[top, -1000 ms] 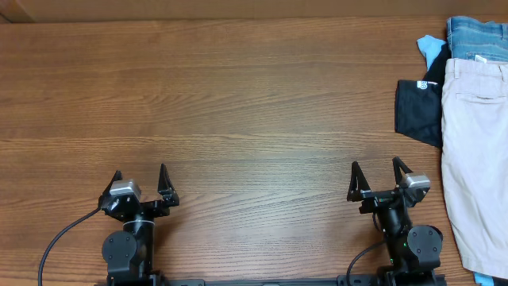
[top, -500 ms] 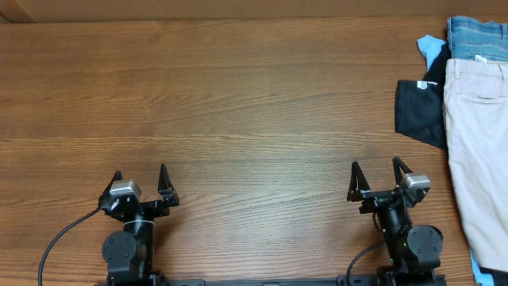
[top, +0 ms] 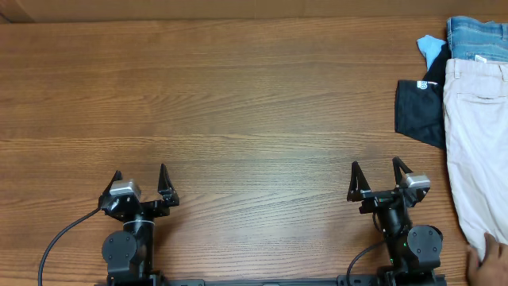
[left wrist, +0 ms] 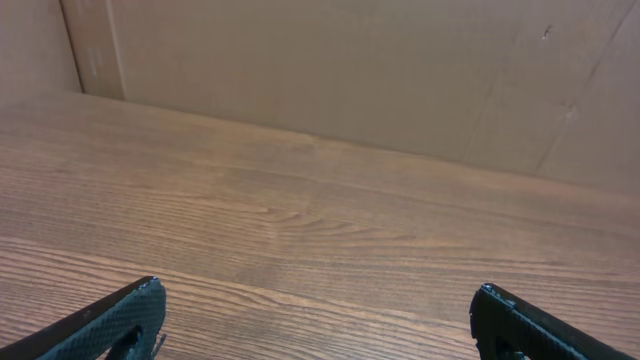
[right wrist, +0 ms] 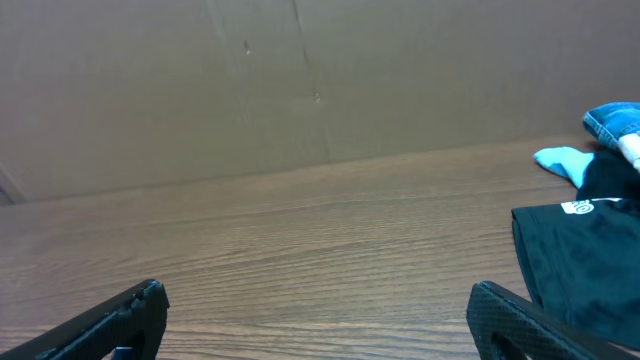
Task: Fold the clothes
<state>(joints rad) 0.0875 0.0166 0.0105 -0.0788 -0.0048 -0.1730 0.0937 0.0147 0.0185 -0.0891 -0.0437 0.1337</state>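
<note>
Now both pincers stand wide and empty: the left gripper [top: 140, 171] at seven o'clock of the table [top: 238, 95], the right gripper [top: 375, 164] at five. The white garment [top: 472, 143] lies unfolded at three o'clock, well apart, beside a black shirt [top: 418, 111]; perhaps a hand [top: 490, 260] touches its lower end. Folding is not begun, I judge; next the right arm must reach the garment's near edge.

Both arms sit folded low over their bases, well apart. The left claw [top: 140, 175] and right claw [top: 375, 168] each point forward, fingers spread wide, holding nothing — only dark fingertips show in the wrist views.
</note>
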